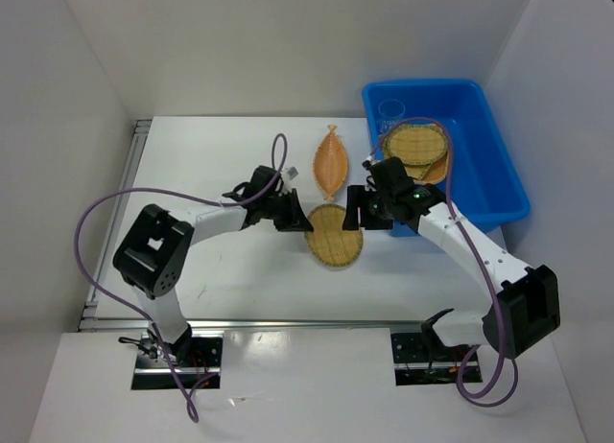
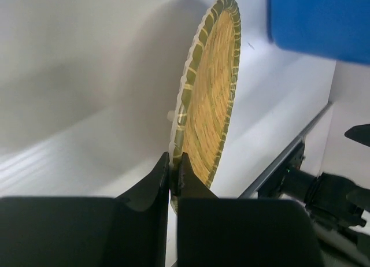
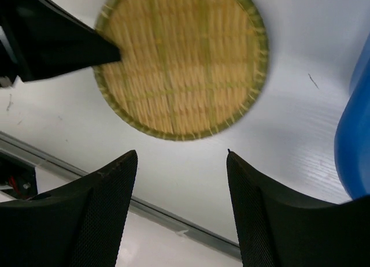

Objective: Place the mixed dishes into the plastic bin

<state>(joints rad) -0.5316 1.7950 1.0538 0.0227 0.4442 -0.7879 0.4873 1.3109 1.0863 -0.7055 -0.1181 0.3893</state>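
Plastic bin (image 1: 484, 179), large and bright blue, is sitting at the far right of the white table (image 1: 211, 165). Inside it a round woven tray (image 1: 415, 142) is lying on top of a second tray (image 1: 439, 171).

Just left of the bin, near the table's middle, a round bamboo tray (image 1: 336, 237) is being gripped. The left hand (image 1: 299, 219) is reaching in from the left and pinching the tray's rim between its closed fingers.

The right hand (image 1: 357, 213) is hanging over that tray's right edge with its fingers spread, holding nothing. It is sitting between the tray and the bin's near left corner.

A pointed leaf-shaped tray (image 1: 330, 160) is lying just beyond the hands, apart from both.

A small clear cup (image 1: 391, 107) is standing in the bin's far left corner.
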